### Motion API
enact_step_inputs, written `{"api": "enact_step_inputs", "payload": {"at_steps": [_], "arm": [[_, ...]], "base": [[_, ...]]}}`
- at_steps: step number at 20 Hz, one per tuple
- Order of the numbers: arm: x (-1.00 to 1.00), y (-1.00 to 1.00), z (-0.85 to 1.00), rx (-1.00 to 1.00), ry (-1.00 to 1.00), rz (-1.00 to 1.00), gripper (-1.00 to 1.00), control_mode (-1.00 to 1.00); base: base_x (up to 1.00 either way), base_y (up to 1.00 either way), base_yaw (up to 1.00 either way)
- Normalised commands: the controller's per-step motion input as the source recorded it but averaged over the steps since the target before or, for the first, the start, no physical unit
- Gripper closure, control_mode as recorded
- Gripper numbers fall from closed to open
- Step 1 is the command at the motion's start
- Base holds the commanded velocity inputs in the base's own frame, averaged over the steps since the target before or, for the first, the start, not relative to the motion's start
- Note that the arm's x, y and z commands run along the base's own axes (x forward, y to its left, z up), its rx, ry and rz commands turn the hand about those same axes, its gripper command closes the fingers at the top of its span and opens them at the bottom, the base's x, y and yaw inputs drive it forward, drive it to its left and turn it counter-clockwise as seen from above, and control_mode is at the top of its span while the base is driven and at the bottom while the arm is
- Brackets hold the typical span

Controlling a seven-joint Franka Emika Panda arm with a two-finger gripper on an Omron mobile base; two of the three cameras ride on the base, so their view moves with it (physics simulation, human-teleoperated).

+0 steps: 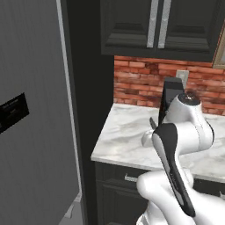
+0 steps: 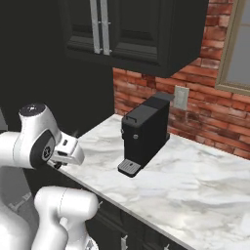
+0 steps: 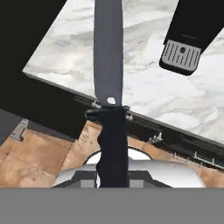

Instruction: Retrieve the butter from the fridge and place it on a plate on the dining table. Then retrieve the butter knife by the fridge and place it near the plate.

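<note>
jaws clamped on knife [image 3: 109,87], handle low, blade pointing out over bench [image 1: 123,136] near edge | knife held off the surface | coffee machine [image 2: 142,136] right of it, apart | fridge [image 1: 35,114] left of bench

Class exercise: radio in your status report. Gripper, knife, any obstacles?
Gripper shut on knife, blade pointing away from the hand. Knife lifted above counter edge. Coffee machine nearby on counter; fridge to the left.

The arm is folded, its hand [image 2: 73,141] closed around the butter knife [image 3: 109,87].
</note>
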Motion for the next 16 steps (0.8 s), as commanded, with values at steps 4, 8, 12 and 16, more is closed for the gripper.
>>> {"api": "enact_step_inputs", "payload": {"at_steps": [4, 8, 12, 16], "arm": [[-0.41, 0.0, 1.0, 0.04, 0.02, 0.16, 1.0, -1.0], [-0.18, 0.0, 0.43, -0.01, 0.28, -0.02, 1.0, -1.0], [-0.19, -0.03, 0.0, -0.04, 0.21, -0.2, 1.0, -1.0], [-0.18, -0.02, -0.25, 0.0, 0.01, -0.1, 1.0, -1.0]], "base": [[0.0, 0.0, 0.0], [0.0, 0.0, 0.0], [0.0, 0.0, 0.0], [0.0, 0.0, 0.0]]}}
